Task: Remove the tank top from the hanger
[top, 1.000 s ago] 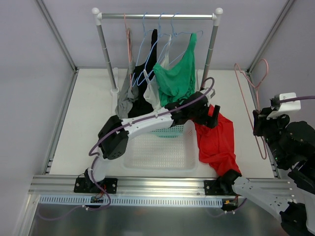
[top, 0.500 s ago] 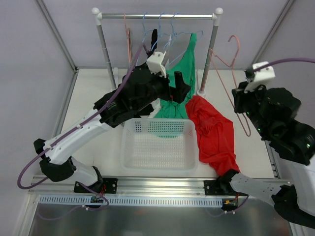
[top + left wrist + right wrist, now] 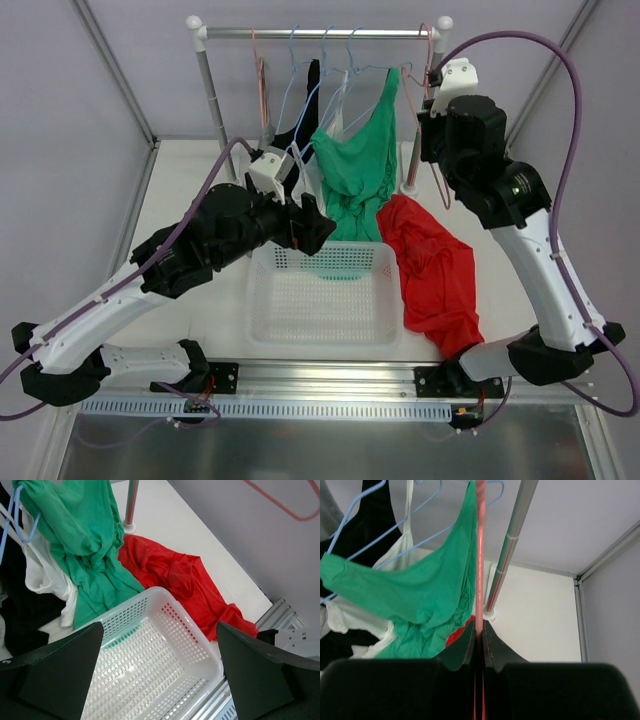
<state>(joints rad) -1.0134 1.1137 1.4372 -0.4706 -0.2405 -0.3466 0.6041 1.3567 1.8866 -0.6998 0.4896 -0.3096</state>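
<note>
The red tank top [image 3: 432, 272] lies crumpled on the table to the right of the basket, off any hanger; it also shows in the left wrist view [image 3: 182, 582]. My right gripper [image 3: 480, 630] is shut on a bare pink hanger [image 3: 480, 555] and holds it up by the right end of the rail [image 3: 426, 62]. My left gripper [image 3: 157, 640] is open and empty above the basket, near its far rim [image 3: 312, 224]. A green tank top [image 3: 357, 160] hangs on a blue hanger next to the pink one.
A white perforated basket [image 3: 322, 336] stands at the table's middle front. The clothes rail [image 3: 300, 33] spans the back on two posts, with black, white and grey garments on hangers at its left. The right post [image 3: 507, 550] stands just beside the pink hanger.
My right arm has swung the bare pink hanger from the right side up to the rail's right end. My left arm has pulled back from the rack to above the basket.
</note>
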